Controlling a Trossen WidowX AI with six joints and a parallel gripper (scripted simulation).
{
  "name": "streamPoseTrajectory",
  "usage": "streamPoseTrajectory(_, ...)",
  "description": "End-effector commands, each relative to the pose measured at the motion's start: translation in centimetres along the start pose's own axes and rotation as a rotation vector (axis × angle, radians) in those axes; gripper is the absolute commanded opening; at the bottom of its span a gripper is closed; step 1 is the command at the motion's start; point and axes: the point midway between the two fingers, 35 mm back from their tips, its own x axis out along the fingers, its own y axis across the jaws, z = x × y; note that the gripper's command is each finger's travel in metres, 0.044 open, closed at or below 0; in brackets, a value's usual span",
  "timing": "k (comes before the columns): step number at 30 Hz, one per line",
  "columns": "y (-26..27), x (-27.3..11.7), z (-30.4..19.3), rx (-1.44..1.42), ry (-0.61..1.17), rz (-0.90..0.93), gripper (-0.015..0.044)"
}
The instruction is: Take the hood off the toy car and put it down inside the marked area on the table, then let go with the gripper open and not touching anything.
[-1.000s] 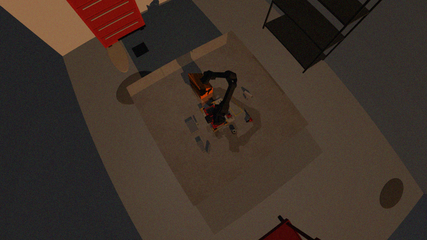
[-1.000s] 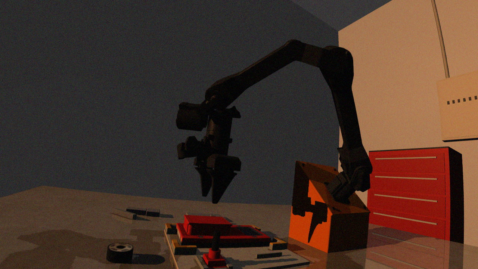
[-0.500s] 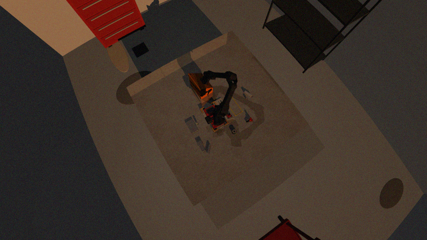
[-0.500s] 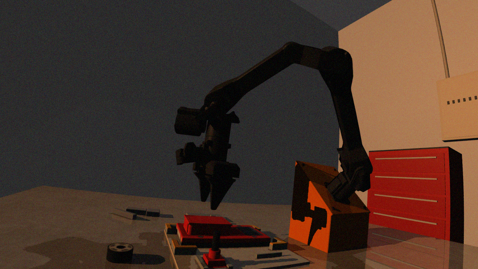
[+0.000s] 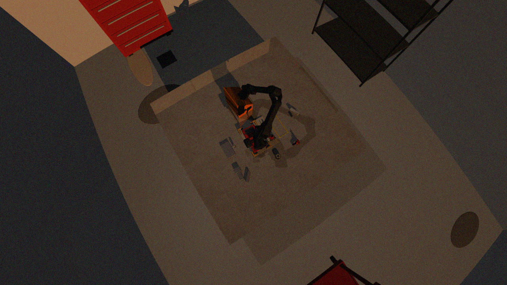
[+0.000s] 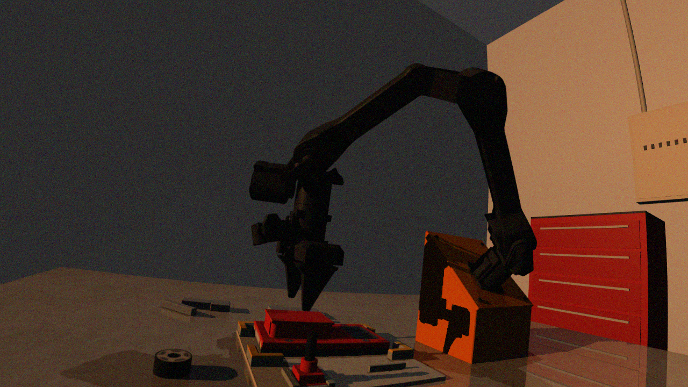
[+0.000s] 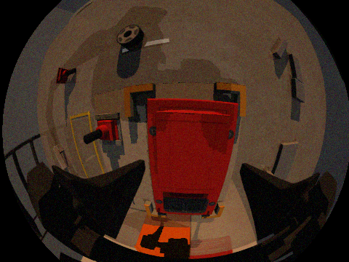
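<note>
The toy car (image 6: 322, 344) (image 7: 189, 156) is red, with a raised block on top and a dark panel at the end nearer the arm's base. I cannot tell where the hood's edges run. The car sits between orange corner brackets. The marked area (image 5: 287, 132) (image 7: 89, 113) is a yellow outline on the table, left of the car in the wrist view. My gripper (image 6: 299, 303) (image 7: 194, 168) is open and empty. It points down a little above the car, with one finger on either side of it in the wrist view. The arm hides much of the car in the top view.
A red piece with a black handle (image 6: 307, 371) (image 7: 108, 130) stands between car and marked area; a similar one (image 5: 296, 142) (image 7: 62, 75) lies farther out. A black wheel (image 6: 172, 364) (image 7: 130, 36) lies beyond the car. Grey blocks (image 7: 297, 69) lie right. The orange base (image 6: 457, 317) carries the arm.
</note>
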Motion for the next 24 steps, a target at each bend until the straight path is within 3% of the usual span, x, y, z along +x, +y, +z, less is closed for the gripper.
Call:
streamPoseTrajectory(1,0.2,0.6,-0.2,0.007,0.006,0.008,0.044)
streamPoseTrajectory(24,0.2,1.9,-0.3,0.007,0.006,0.009,0.044)
